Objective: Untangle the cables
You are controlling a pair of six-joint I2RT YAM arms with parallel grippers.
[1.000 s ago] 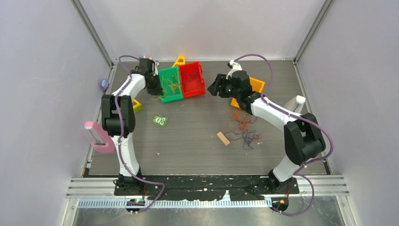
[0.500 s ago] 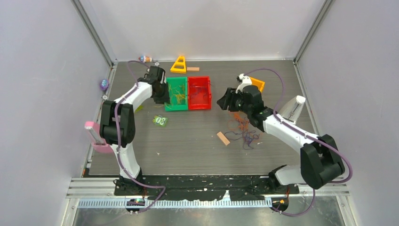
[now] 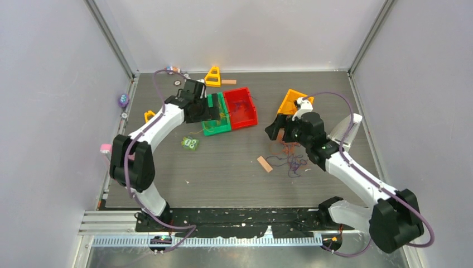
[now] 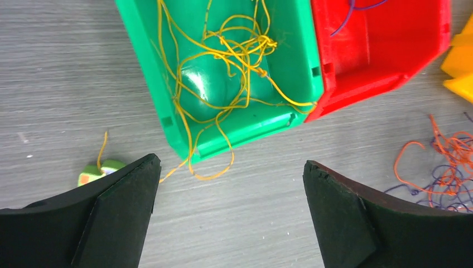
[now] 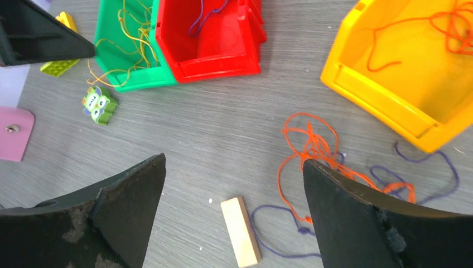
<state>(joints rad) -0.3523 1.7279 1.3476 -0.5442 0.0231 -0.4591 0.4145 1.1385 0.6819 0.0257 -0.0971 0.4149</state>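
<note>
Yellow cables [image 4: 223, 67] lie heaped in the green bin [image 4: 150, 61], and a few loops spill over its front edge onto the table. A purple cable [image 5: 209, 14] lies in the red bin [image 5: 223, 61]. An orange cable [image 5: 440, 25] lies in the yellow bin [image 5: 385, 106]. A tangle of orange and purple cables [image 5: 318, 145] lies loose on the table [image 3: 290, 159]. My left gripper [image 4: 231, 173] hangs open and empty over the left side of the green bin [image 3: 216, 109]. My right gripper [image 5: 234, 167] is open and empty above the table, left of the tangle [image 3: 277, 133].
A small wooden block [image 5: 241, 230] lies on the table in front of and below my right fingers, beside the tangle. A green owl-faced block [image 5: 99, 105] sits near the green bin's front. There is a yellow triangular piece [image 3: 212, 76] at the back and a pink part [image 5: 14, 134] at the left.
Both grippers have opened wide. The left arm swung right, and the green and red bins shifted and tilted with it. The right arm drew back from the bins toward the loose tangle.
</note>
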